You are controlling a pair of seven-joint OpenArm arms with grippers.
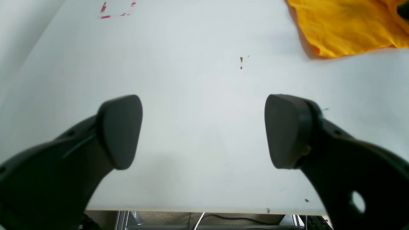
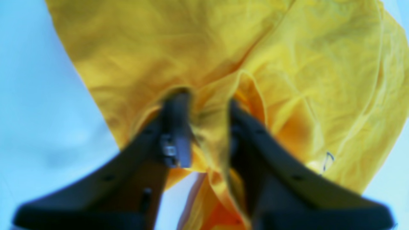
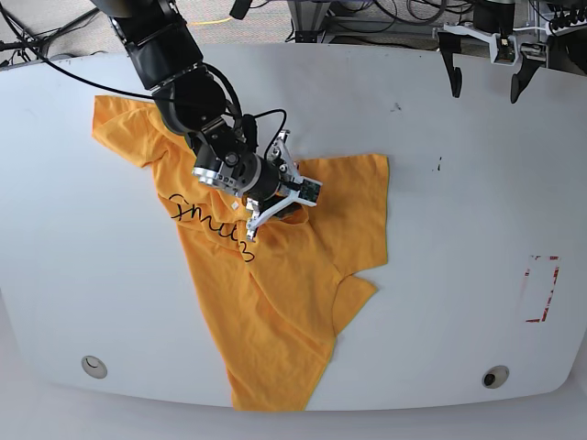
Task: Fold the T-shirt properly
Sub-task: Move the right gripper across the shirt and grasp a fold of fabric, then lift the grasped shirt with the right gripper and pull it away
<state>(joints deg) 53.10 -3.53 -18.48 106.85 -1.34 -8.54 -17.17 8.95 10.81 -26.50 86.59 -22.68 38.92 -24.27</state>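
One rumpled orange-yellow T-shirt, black-lettered

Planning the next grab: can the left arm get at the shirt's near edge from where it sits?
Probably yes. The left gripper hangs open over bare table, and nothing lies between it and the shirt. The right gripper is busy mid-shirt.

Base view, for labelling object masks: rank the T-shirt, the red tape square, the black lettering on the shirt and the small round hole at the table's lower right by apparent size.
1. T-shirt, by far largest
2. black lettering
3. red tape square, close to the lettering, so uncertain
4. round hole
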